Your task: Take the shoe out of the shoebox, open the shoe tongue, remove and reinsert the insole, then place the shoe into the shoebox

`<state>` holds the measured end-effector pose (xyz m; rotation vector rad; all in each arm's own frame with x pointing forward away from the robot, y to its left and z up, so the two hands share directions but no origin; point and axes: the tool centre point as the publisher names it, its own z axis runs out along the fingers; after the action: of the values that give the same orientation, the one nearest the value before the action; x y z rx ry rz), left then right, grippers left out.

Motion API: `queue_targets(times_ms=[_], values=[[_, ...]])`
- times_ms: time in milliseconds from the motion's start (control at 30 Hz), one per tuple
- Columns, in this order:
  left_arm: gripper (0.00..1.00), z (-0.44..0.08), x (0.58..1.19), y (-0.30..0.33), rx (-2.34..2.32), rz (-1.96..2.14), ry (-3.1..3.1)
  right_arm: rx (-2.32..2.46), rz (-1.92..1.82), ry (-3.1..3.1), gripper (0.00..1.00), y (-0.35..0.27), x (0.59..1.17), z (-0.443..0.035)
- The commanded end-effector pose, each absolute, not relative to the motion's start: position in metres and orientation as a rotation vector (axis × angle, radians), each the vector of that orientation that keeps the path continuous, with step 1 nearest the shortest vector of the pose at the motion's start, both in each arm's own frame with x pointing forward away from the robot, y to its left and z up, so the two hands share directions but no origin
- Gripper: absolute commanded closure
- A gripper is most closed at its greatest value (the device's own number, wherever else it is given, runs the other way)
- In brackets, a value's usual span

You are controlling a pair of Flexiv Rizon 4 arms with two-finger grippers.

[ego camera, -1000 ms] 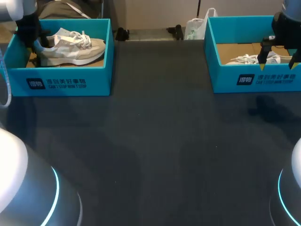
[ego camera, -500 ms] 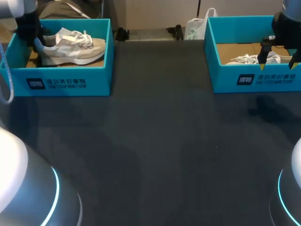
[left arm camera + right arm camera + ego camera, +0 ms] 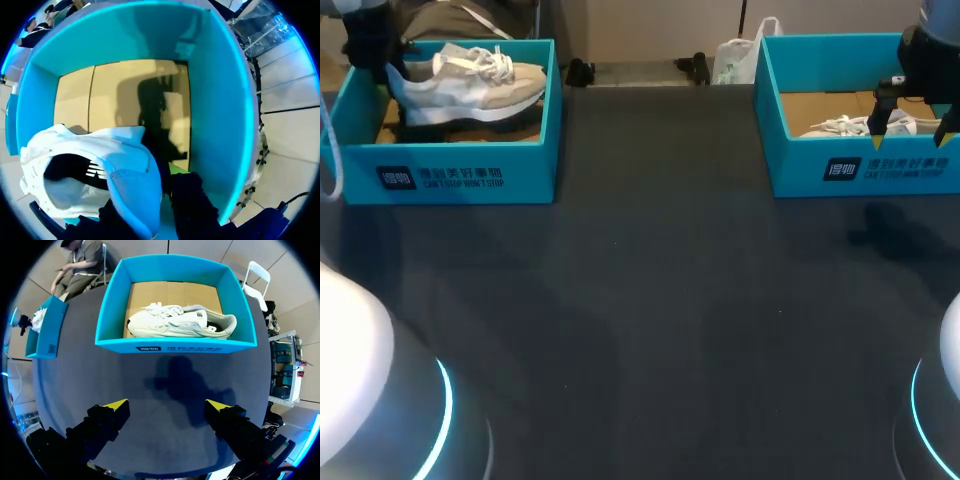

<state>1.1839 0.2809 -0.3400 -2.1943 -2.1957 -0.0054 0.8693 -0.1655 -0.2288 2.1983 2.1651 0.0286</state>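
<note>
A broad stretch of dark surface (image 3: 660, 300) lies open between the left teal cardboard shoebox (image 3: 460, 175) and the right teal cardboard shoebox (image 3: 865, 170). Upright walls fence both interiors, leaving entry from above. The left gripper (image 3: 388, 80), clamped on a white sneaker's (image 3: 470, 85) heel, crowds the left opening. A second white sneaker (image 3: 182, 322) fills the right box; the right gripper (image 3: 167, 407), fingers apart, hangs above bare surface before it.

Head high behind table (image 3: 670, 300); wrists look down; left shoebox (image 3: 450, 178) shared.
</note>
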Motion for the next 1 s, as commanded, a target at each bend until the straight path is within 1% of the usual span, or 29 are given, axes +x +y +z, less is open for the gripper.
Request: queue_targets(times_ms=[33, 333, 667, 1000], values=[[1.0, -0.292, 1.172, 0.282, -2.17, -0.019, -2.208, 2.199, 0.027, 2.162, 0.0, -0.165, 0.869, -0.229], [1.0, -0.235, 1.157, 0.292, -2.233, -0.058, -2.119, 2.199, 0.027, 2.162, 0.0, -0.165, 0.869, -0.229], [1.0, -0.196, 1.149, 0.311, -2.299, -0.07, -2.083, 2.199, 0.027, 2.162, 0.0, -0.165, 0.869, -0.229], [1.0, -0.165, 1.138, 0.314, -2.311, -0.119, -2.139, 2.199, 0.027, 2.162, 0.0, -0.165, 0.869, -0.229]])
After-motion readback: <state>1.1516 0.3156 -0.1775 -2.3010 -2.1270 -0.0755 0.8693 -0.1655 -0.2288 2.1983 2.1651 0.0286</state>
